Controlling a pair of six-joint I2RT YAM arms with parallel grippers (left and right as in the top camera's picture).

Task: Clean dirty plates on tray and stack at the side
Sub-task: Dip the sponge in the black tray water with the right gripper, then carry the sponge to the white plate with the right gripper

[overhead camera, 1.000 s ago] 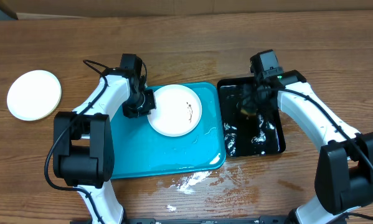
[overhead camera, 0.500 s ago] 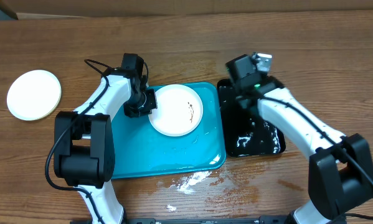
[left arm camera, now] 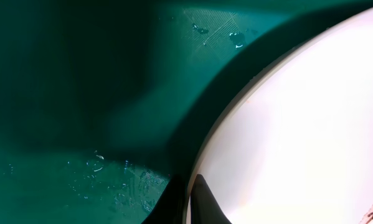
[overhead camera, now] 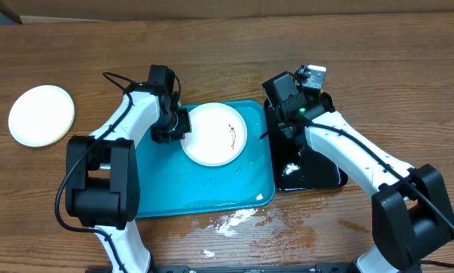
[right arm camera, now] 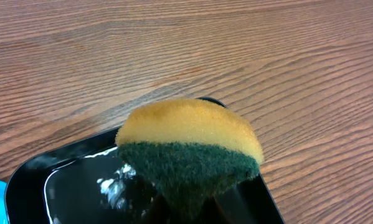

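Note:
A white plate (overhead camera: 214, 134) with a small dark smear lies in the far part of the turquoise tray (overhead camera: 173, 182). My left gripper (overhead camera: 178, 127) is shut on the plate's left rim. In the left wrist view its fingertips (left arm camera: 202, 202) pinch the plate's edge (left arm camera: 298, 124) over the wet tray (left arm camera: 80, 93). My right gripper (overhead camera: 283, 121) is above the middle of the black tray's far edge. It is shut on a yellow and green sponge (right arm camera: 189, 146). The sponge hides most of the gripper (right arm camera: 192, 208) in the right wrist view. A pale plate (overhead camera: 42, 114) lies on the table at far left.
The black tray (right arm camera: 61, 186) holds water and foam and stands right against the turquoise tray. Spilled water (overhead camera: 230, 220) lies on the wooden table in front of the turquoise tray. Bare wood (right arm camera: 267, 56) lies beyond the black tray.
My right arm has risen a little and moved toward the black tray's far edge, carrying the sponge. The left arm and the plate have not moved.

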